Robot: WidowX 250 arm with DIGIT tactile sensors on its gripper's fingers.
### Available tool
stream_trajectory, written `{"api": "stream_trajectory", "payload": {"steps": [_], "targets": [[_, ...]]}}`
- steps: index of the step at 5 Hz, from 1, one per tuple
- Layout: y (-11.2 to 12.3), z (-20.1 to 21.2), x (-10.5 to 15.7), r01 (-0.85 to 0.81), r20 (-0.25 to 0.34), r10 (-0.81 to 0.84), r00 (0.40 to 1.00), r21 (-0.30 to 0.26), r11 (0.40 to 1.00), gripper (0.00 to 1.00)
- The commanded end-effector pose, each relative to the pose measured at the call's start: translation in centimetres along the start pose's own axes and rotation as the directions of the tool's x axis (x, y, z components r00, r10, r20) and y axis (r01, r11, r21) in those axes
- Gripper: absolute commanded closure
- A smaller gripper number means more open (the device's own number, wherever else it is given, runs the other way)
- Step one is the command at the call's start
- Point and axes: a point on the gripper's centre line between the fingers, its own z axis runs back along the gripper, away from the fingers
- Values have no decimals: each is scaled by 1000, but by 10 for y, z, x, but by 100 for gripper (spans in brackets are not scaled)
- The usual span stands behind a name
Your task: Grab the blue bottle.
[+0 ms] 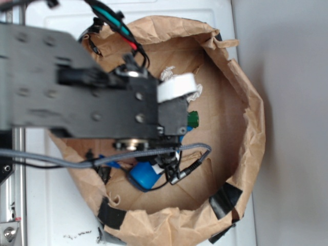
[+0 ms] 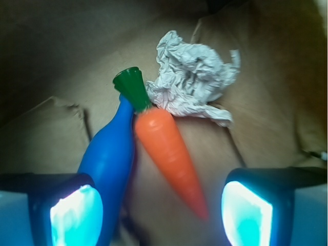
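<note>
The blue bottle (image 2: 110, 154) lies on the brown paper floor, its narrow neck pointing away, in the left of the wrist view. The orange carrot (image 2: 166, 148) with a green top (image 2: 133, 89) lies against its right side. My gripper (image 2: 161, 212) is open above them. The bottle's body runs just inside the left fingertip pad (image 2: 77, 215), and the carrot's tip lies between the two pads. In the exterior view the arm (image 1: 102, 102) covers most of this. The bottle's blue base (image 1: 143, 175), a bit of its neck and the carrot's green top (image 1: 193, 119) show.
Everything lies inside a round brown paper bag with high crumpled walls (image 1: 251, 118), patched with black tape (image 1: 225, 197). A crumpled white paper ball (image 2: 195, 77) sits beyond the carrot's top. Cables (image 1: 154, 154) hang from the arm into the bag.
</note>
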Motion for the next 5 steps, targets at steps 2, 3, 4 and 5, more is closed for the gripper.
{"api": "stream_trajectory", "payload": {"steps": [2, 3, 4, 5], "targets": [[-36, -31, -2, -135, -57, 130, 990, -86, 987, 0], [-38, -61, -20, -115, -36, 115, 993, 2, 993, 0], [-40, -79, -28, -119, -4, 119, 993, 38, 992, 100], [-43, -69, -22, -73, 9, 73, 997, 42, 996, 100]]}}
